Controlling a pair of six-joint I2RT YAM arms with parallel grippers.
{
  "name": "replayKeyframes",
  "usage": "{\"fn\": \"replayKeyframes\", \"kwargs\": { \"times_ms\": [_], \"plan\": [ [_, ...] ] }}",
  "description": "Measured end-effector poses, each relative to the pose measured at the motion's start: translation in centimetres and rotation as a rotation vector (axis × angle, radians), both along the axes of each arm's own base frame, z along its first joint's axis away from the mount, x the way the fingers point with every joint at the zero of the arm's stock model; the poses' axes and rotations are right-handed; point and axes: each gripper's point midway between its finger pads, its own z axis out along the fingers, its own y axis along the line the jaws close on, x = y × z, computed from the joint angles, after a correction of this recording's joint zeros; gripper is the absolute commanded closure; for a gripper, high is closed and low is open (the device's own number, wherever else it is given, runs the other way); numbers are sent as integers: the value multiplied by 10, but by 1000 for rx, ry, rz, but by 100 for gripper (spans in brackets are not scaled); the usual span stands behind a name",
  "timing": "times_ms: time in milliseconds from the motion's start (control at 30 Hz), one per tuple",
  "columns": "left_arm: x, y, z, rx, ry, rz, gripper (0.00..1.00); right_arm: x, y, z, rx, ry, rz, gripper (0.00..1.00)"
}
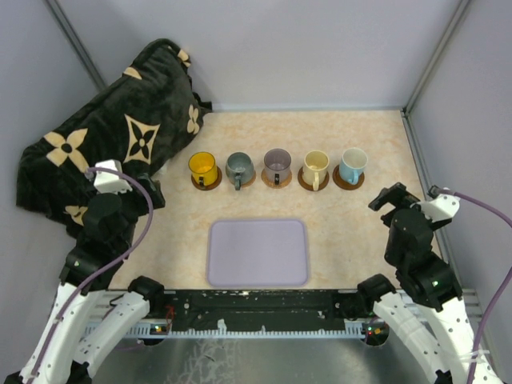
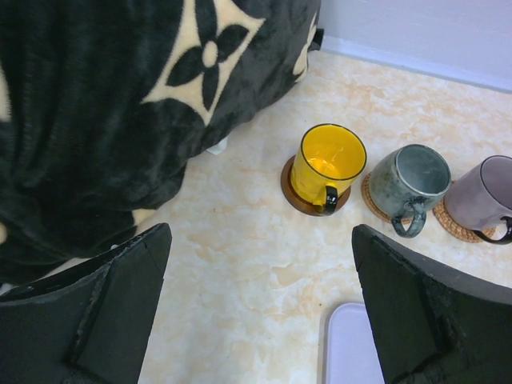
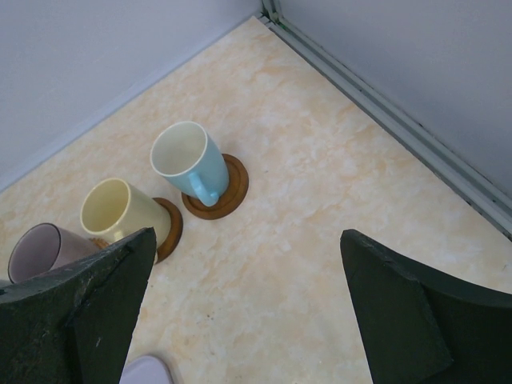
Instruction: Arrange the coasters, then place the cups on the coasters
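White arm shells (image 1: 60, 318), black joints (image 1: 108, 224) (lavender cables (image 1: 150, 205) attached).

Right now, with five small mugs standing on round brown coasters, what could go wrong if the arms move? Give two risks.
1. The black plush blanket lies right beside the yellow mug, and the left arm sits at its edge; dragging the fabric could push that mug off its dark brown coaster.
2. The grey-green mug and its neighbours stand close together, handles facing the arms; the open left gripper or right gripper could clip one.
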Motion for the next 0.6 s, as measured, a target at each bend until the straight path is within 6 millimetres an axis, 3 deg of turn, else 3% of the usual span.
{"fn": "replayKeyframes", "kwargs": {
  "times_ms": [133,300,600],
  "plan": [
    [-9,8,13,13,-1,17,0,-2,0,-5,10,17,-4,1],
    [-20,13,8,10,18,23,0,-2,0,-6,21,15,-7,1],
    [-36,19,17,-39,-52,26,0,-2,0,-6,23,14,-7,1]
  ]
}}
